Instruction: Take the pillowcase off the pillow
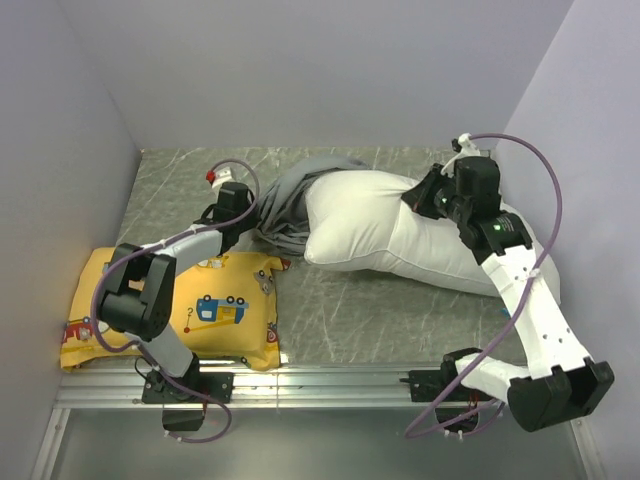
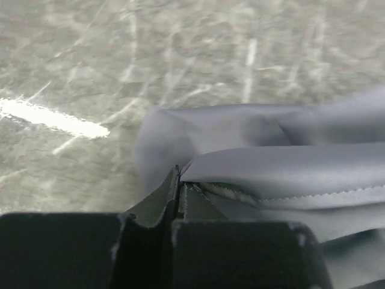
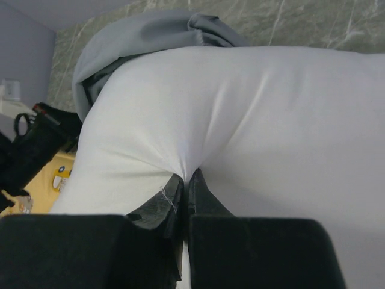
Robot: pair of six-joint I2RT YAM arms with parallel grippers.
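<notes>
The plump white pillow (image 1: 400, 235) lies across the table's middle and right, mostly bare. The grey pillowcase (image 1: 295, 195) is bunched over its left end. My left gripper (image 1: 262, 222) is shut on a stitched hem of the pillowcase (image 2: 271, 174), with fabric pinched between its fingertips (image 2: 179, 180). My right gripper (image 1: 415, 200) is shut on a pinch of the pillow's white fabric (image 3: 240, 120); the cloth puckers at the closed fingertips (image 3: 187, 176). In the right wrist view the grey pillowcase (image 3: 144, 36) caps the pillow's far end.
A yellow cushion printed with cartoon vehicles (image 1: 210, 305) lies at the front left, under the left arm. Grey walls close in the left, back and right. A metal rail (image 1: 320, 385) runs along the near edge.
</notes>
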